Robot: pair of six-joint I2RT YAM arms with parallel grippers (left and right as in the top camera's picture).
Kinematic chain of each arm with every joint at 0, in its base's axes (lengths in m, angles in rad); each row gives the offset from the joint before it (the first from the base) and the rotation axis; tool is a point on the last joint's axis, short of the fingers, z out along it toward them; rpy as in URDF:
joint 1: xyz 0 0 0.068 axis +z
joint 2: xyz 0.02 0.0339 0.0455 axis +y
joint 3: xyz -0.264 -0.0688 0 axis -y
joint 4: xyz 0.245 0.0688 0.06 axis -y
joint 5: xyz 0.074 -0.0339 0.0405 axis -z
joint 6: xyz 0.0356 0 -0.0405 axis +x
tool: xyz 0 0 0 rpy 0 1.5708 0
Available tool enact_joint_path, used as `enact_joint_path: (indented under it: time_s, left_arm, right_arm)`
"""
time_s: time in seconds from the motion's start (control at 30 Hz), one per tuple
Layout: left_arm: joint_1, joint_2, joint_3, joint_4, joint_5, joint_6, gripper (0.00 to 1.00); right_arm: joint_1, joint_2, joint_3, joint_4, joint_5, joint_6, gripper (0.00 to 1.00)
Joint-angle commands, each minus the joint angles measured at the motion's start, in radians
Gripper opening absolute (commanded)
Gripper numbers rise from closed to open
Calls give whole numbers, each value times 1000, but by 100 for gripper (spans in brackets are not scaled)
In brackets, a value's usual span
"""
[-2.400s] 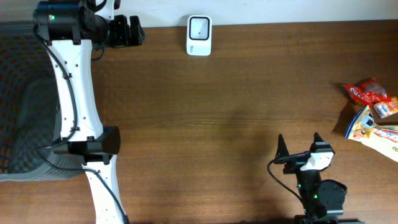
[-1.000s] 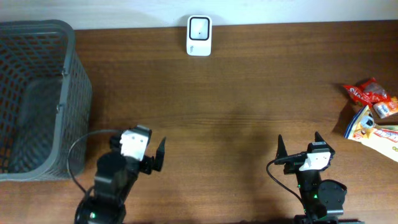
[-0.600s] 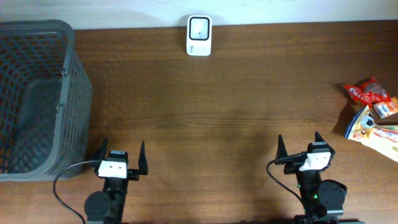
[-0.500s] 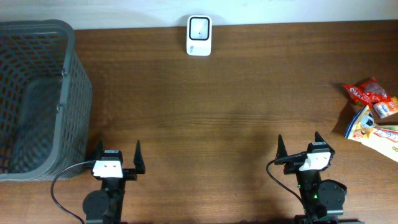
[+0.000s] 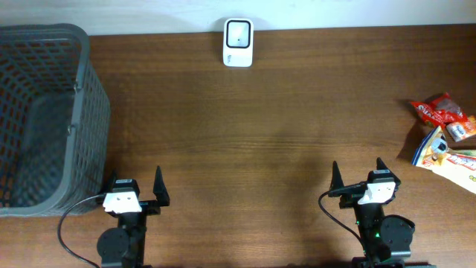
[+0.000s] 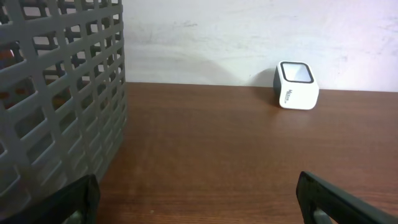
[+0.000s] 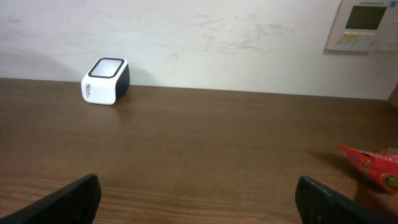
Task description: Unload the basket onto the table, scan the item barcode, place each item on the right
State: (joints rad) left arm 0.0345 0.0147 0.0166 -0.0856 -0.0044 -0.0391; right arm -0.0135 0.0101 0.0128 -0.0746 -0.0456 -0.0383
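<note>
Dark wooden table (image 5: pixel 282 112) against a scuffed white wall (image 7: pixel 217 37)

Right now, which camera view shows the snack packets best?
The overhead view: the snack packets lie in plain sight near the right edge of the table. The right wrist view catches only the end of a red packet at its border. The left wrist view shows none.
</note>
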Motion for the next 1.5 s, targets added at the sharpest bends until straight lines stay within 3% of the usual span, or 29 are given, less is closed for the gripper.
enact_joint_path:
  time_s: [0.0, 1.47]
  left_arm:
    - [5, -10, -8, -2, 0, 48, 99]
    - [5, -10, -8, 2, 0, 78, 99]
  right_arm:
    - [-6, -7, -7, -1, -5, -6, 99]
    - [-6, -7, -7, -5, 28, 47, 99]
